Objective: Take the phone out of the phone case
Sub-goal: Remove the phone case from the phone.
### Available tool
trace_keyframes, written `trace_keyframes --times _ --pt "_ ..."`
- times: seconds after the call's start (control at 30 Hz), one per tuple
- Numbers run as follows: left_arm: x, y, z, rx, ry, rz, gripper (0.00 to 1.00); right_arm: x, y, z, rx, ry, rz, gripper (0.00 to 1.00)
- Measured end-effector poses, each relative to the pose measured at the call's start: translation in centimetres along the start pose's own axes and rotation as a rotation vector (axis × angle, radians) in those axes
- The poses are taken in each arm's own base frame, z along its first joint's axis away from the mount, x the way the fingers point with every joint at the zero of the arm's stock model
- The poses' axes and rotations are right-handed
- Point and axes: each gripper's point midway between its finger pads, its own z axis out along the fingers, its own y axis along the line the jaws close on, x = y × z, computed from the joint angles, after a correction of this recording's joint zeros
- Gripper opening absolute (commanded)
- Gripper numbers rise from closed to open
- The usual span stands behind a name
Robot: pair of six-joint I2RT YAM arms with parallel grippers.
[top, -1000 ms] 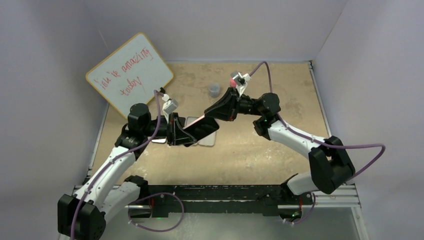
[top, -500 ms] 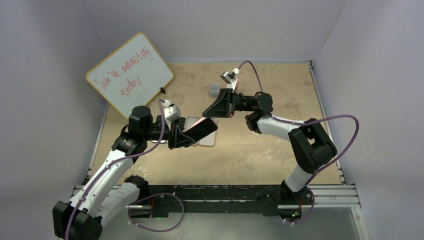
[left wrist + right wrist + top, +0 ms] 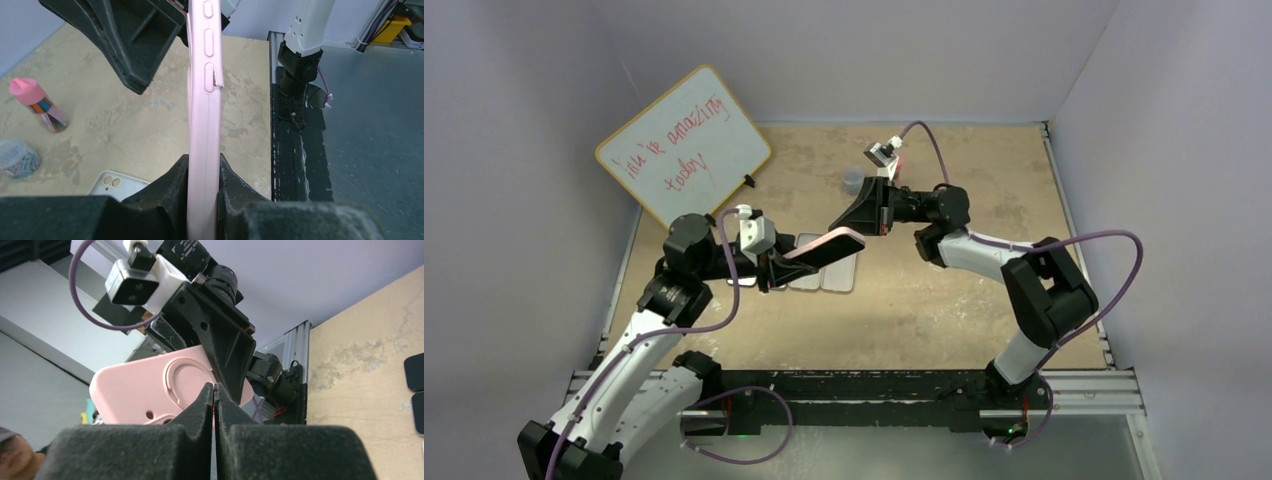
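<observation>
**Top view:** L claw (image 3: 774,268) is clamped on the near end of the pink phone case (image 3: 826,246). Case is held tilted above the bench (image 3: 944,320), abt 9 o'clock of bench centre. R claw (image 3: 842,224) is closed at the case's 1 o'clock end; touching or just beside, can't tell. A dark strip under the pink edge is prob the phone, not confirmed. Loose phones (image 3: 824,278) (or cases) lie flat right below. Whiteboard (image 3: 684,145) at 10 o'clock, small tub (image 3: 852,180) at 12.

**L wrist:** case is edge-on, upright in frame, pinched between both pads (image 3: 176,182). Button cutouts face cam. One bit of the case lip looks lifted or torn near the lowest cutout. R claw's black body sits at 11 o'clock, close beside the case. Pink-cap bottle (image 3: 37,102) at 9 o'clock, white phone (image 3: 117,185) at 7.

**R wrist:** R pads (image 3: 200,405) are pressed together, nothing visible between them. Tips overlap the case's ringed back. L claw is behind, at 12–1 o'clock.

**Step:** separating phone from case, not done yet imo. Next move needs the R claw to press the case back or hook the lip at the free end. L must hold firm w/o squeezing the phone in.
</observation>
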Motion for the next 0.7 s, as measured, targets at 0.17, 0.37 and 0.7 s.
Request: trace_keyframes --times 0.17,0.37,0.7 --pt "-0.5 0.1 0.2 0.008 -0.014 -0.002 0.00 -0.4 0.7 -1.3 0.015 -0.024 -0.070 0.24" --pt "0.6 -0.5 0.0 0.011 -0.020 -0.034 0.00 -2.7 0.1 -4.1 0.075 -0.112 -0.069 0.45" --pt "2.1 0.3 0.6 0.017 0.019 -0.095 0.00 -2.3 3.0 -3.6 0.037 -0.097 -0.125 0.54"
